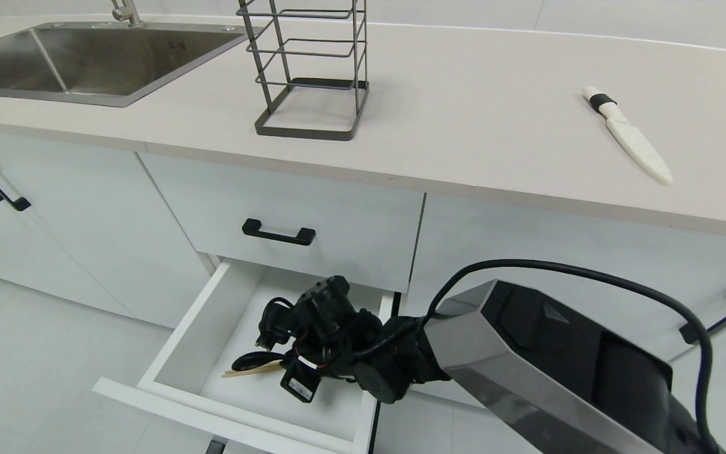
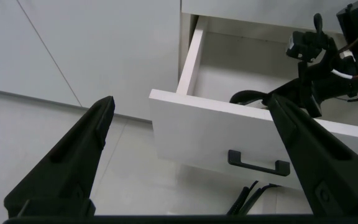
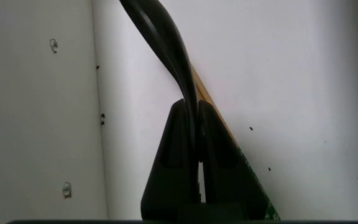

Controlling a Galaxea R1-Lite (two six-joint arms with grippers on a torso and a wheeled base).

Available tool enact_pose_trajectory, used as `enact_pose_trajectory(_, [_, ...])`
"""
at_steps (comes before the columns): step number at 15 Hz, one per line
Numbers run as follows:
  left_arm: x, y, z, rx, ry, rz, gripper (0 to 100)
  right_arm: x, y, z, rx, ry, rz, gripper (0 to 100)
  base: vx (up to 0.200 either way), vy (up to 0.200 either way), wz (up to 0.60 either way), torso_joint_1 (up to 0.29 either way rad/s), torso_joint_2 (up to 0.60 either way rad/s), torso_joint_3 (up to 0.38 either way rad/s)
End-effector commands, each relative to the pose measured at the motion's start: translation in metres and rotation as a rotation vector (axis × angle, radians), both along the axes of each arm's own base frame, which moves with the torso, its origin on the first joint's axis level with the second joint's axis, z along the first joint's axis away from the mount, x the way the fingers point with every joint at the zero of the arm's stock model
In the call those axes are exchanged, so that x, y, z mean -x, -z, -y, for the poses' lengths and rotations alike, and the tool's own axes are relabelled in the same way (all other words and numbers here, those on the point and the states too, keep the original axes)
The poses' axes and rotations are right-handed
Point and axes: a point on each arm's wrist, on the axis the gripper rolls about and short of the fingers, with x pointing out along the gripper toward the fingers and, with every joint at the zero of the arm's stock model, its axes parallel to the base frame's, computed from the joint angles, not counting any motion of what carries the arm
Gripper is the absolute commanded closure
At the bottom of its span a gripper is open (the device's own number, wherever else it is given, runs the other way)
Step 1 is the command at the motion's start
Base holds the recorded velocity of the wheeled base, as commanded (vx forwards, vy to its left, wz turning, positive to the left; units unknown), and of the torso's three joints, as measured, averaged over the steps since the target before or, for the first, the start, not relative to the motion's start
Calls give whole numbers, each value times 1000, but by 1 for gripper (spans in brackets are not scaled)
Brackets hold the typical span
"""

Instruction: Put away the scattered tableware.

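The right gripper (image 1: pixel 273 364) is down inside the open drawer (image 1: pixel 149 394), its two fingers clamped on the thin black handle of a spoon (image 1: pixel 251 360). Seen from the wrist, the gripper (image 3: pixel 194 124) pinches that handle where it curves away, glossy and dark, over the white drawer floor. The spoon (image 3: pixel 160 37) is all black, and its rounded bowl sits low in the drawer just past the fingertips. Right beside it, under the gripper, lies a pair of thin pale wooden chopsticks (image 1: pixel 246 373), which runs along the handle in the wrist view (image 3: pixel 213 106). I can't tell whether the chopsticks and the spoon are touching.

The left gripper (image 2: pixel 197 168) hangs outside the drawer, low and in front of its white front panel (image 2: pixel 216 137), with its fingers spread wide and nothing between them.

The drawer is white inside and out, pulled well out from white cabinets with black bar handles (image 1: pixel 278 234). Above the right gripper runs a pale beige counter (image 1: pixel 476 113). A white knife (image 1: pixel 628 133) with a black band on its handle lies flat there, well off to the gripper's right. Straight above stands a dark wire rack (image 1: pixel 309 69), and farther left there is a steel sink (image 1: pixel 86 57) with a tap (image 1: pixel 125 11). The floor (image 1: pixel 35 353) is light grey tile.
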Motion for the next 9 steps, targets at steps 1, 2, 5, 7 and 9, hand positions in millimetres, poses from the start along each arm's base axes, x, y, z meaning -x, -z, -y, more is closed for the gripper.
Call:
enact_pose_trajectory(1, [0,0,0,0,0,-1,0,-1,10,-1,13,-5,-4,100,0,0,0,0,0,0])
enact_pose_trajectory(2, [0,0,0,0,0,-1,0,-1,10,0,15,-2,-4,100,0,0,0,0,0,0])
enact_pose_trajectory(5, [0,0,0,0,0,-1,0,-3,14,-1,17,-2,-1,100,0,0,0,0,0,0])
enact_pose_trajectory(7, [0,0,0,0,0,-1,0,-4,16,-2,25,9,7,100,0,0,0,0,0,0])
enact_pose_trajectory(9, [0,0,0,0,0,-1,0,-4,17,-2,27,9,5,100,0,0,0,0,0,0])
